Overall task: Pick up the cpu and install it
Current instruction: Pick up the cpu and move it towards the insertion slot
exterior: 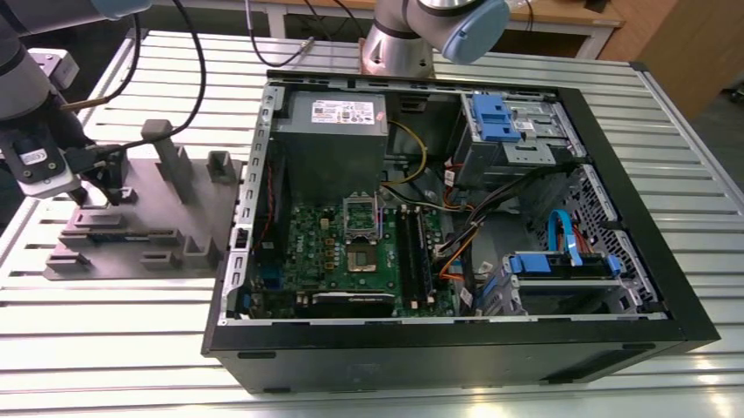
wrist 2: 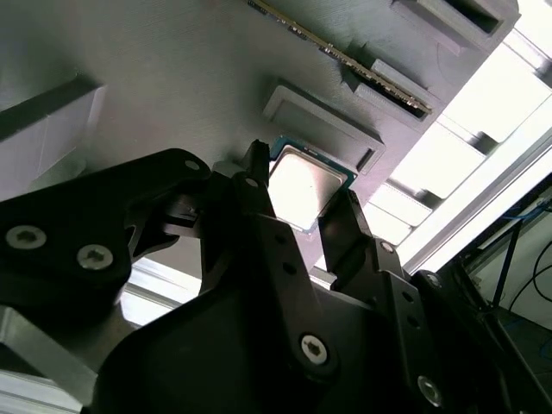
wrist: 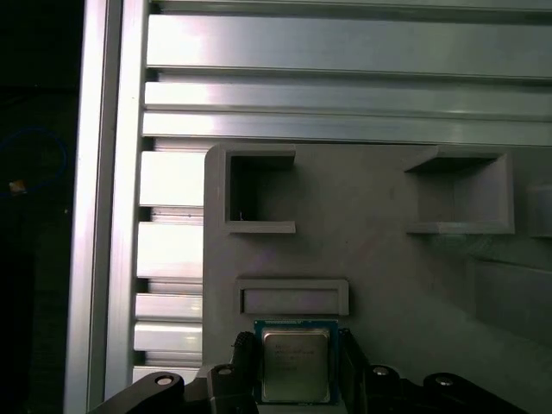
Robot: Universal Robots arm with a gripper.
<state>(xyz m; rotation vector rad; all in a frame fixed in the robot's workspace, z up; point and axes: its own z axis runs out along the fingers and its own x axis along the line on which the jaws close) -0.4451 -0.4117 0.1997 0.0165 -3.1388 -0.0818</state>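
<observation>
The cpu (wrist: pixel 296 369) is a small square chip with a shiny silver top and a green rim. It lies on the grey holder block (wrist: pixel 388 276), beside a raised rectangular ridge. In both wrist views my gripper (wrist: pixel 297 362) has one black finger against each side of the cpu (wrist 2: pixel 304 183), so it is shut on it. In the exterior view my gripper (exterior: pixel 99 193) reaches down onto the holder block (exterior: pixel 145 222) at the exterior view's left. The motherboard's socket (exterior: pixel 362 233) lies in the open computer case (exterior: pixel 465 335).
The holder block has upright posts (exterior: pixel 172 161) and slots close to my gripper. The case holds a grey power supply (exterior: pixel 331 117), blue drive bays (exterior: pixel 494 117) and loose cables (exterior: pixel 465 222). All of it rests on a slatted metal table (exterior: pixel 104 305).
</observation>
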